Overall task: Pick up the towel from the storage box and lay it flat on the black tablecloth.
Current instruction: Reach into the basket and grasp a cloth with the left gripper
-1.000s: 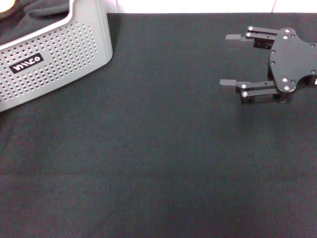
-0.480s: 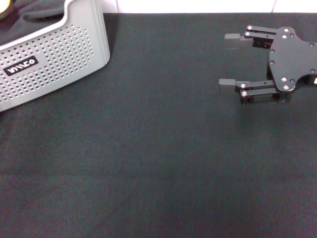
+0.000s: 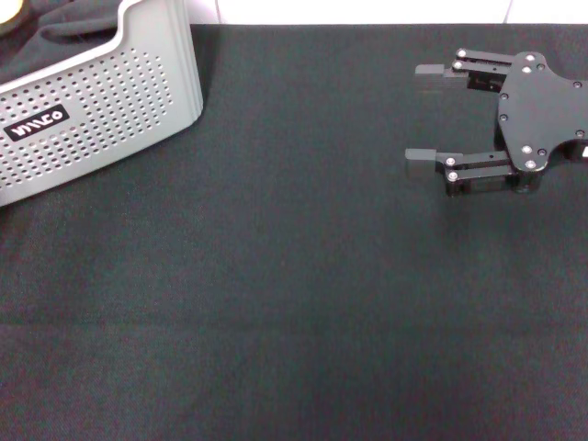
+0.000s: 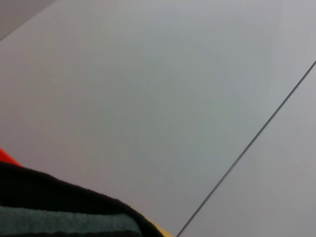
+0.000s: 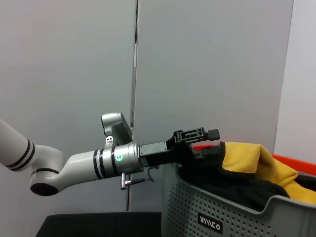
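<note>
Up at the far left corner of your head view sits the box (image 3: 96,110), cut off by the frame, label partly readable. Dark fabric fills its top; the towel (image 3: 11,13) shows only as a yellow sliver at the corner. The tablecloth (image 3: 276,294) covers nearly everything else. Your right gripper (image 3: 421,115) hovers over the cloth at far right, fingers spread wide, nothing between them, well apart from the box.

Left wrist view: mostly blank wall. One corner shows towel (image 4: 59,217) plush with black edging, close to the lens. You can't see the fingers.

Right wrist view: your left gripper (image 5: 205,138) reaches over the box (image 5: 237,212) rim, at the yellow towel (image 5: 247,158) heaped inside. Whether it grips, you cannot tell.
</note>
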